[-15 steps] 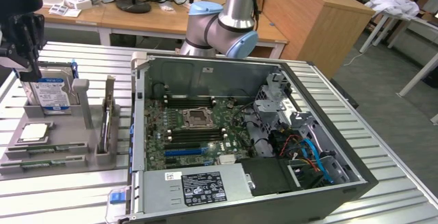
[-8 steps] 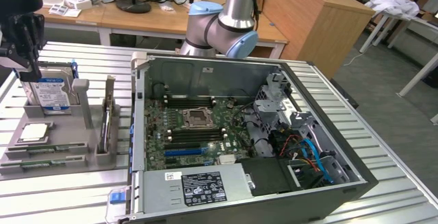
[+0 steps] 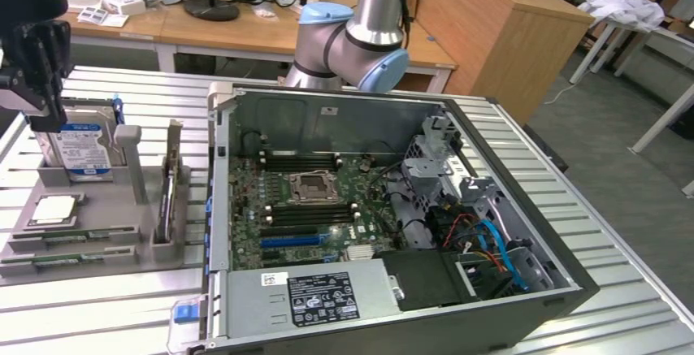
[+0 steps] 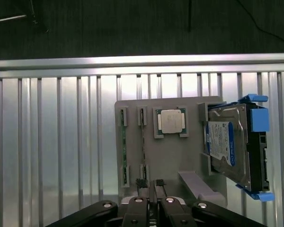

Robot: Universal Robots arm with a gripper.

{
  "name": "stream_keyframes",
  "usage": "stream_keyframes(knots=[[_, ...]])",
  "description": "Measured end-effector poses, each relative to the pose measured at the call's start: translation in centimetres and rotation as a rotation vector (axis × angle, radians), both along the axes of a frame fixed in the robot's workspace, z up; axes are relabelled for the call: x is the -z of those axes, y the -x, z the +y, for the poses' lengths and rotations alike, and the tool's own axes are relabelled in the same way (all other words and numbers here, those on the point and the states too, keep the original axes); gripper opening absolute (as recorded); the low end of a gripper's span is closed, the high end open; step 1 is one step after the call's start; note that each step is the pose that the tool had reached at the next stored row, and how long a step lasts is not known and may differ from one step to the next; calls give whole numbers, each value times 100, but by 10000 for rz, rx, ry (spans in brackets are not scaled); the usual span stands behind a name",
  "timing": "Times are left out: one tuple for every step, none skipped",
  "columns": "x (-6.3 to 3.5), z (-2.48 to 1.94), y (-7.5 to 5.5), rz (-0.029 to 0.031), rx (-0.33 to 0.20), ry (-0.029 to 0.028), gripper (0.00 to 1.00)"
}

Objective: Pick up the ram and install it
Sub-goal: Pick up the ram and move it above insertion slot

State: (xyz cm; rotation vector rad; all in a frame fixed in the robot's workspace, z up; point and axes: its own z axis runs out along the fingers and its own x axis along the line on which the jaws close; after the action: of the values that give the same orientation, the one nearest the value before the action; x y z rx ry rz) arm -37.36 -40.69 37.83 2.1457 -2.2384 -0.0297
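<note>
Gripper (image 4: pixel 150 184): here it is above the grey holder (image 4: pixel 180 156), tips a little apart with nothing between them (a narrow gap, but a gap)
Ram (image 4: pixel 143 147): on edge in its slot in the holder, a thin green strip; one of the fingertips (image 4: pixel 142 182) lines up with its end in the wrist view, with no grip on it
Second stick (image 4: pixel 123 146): in the neighbouring slot, parallel to the first, along the holder's outer edge
Processor chip (image 4: pixel 171 121): flat in its square pocket, just beside the two sticks
Hard drive (image 4: pixel 227 144): standing in the bracket at the holder's other end, blue rails on its sides
From outside: the gripper hangs high over the hard drive's end of the holder, well clear of the sticks, which lie low along the holder's near edge
Slatted table (image 3: pixel 109 306): carries the holder at its edge on the exterior view's left
Computer case (image 3: pixel 564 282): lying open on the table just beside the holder, motherboard (image 3: pixel 314 201) bare, well apart from the gripper
</note>
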Motion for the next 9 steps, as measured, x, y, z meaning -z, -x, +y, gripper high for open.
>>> stream_keyframes(knots=[[0, 0, 0, 0, 0, 0, 23], [0, 0, 0, 0, 0, 0, 29], [-1, 0, 0, 1, 0, 1, 29], [-1, 0, 0, 1, 0, 1, 36], [0, 0, 0, 1, 0, 1, 36], [0, 0, 0, 0, 0, 1, 36], [0, 0, 0, 0, 0, 1, 36], [0, 0, 0, 0, 0, 0, 36], [0, 0, 0, 1, -1, 0, 36]])
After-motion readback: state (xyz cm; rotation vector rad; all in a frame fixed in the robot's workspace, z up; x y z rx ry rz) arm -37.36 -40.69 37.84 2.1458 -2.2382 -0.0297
